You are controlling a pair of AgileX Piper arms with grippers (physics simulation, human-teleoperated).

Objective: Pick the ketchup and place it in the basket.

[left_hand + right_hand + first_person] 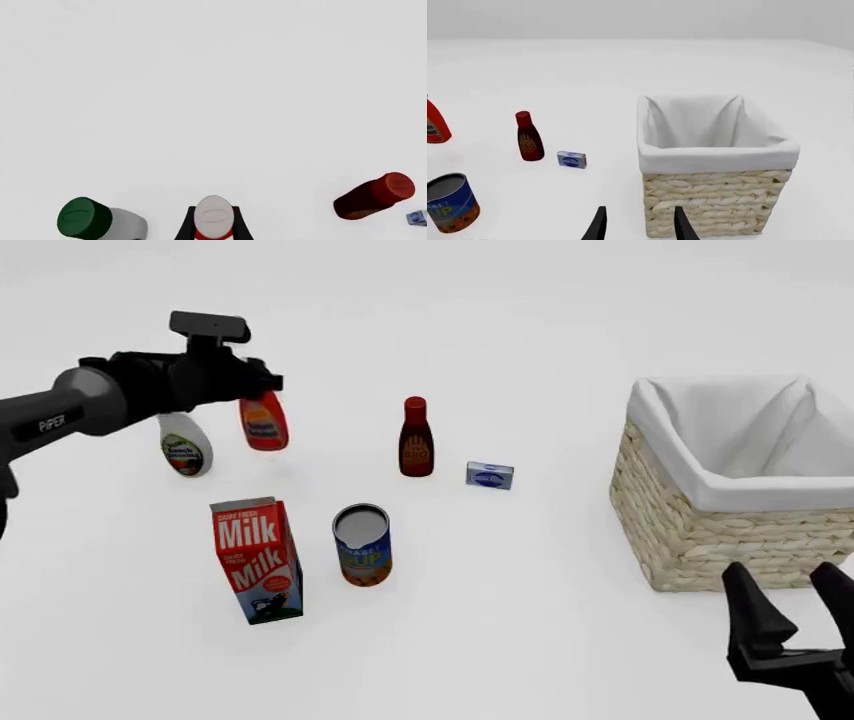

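Note:
The ketchup (264, 425), a red-orange bottle with a white cap, stands tilted at the back left with my left gripper (254, 388) shut around its neck. In the left wrist view its white cap (213, 215) sits between the two dark fingers. I cannot tell if its base touches the table. It also shows at the edge of the right wrist view as the ketchup (432, 127). The wicker basket (694, 530) with white lining stands at the right. My right gripper (790, 615) hangs open just in front of the basket (714, 200), holding nothing.
A white bottle with a green cap (183, 445) stands right beside the ketchup. A dark red bottle (416, 438) and a small blue box (490, 475) stand mid-table. A milk carton (256, 560) and a can (362, 544) sit nearer the front.

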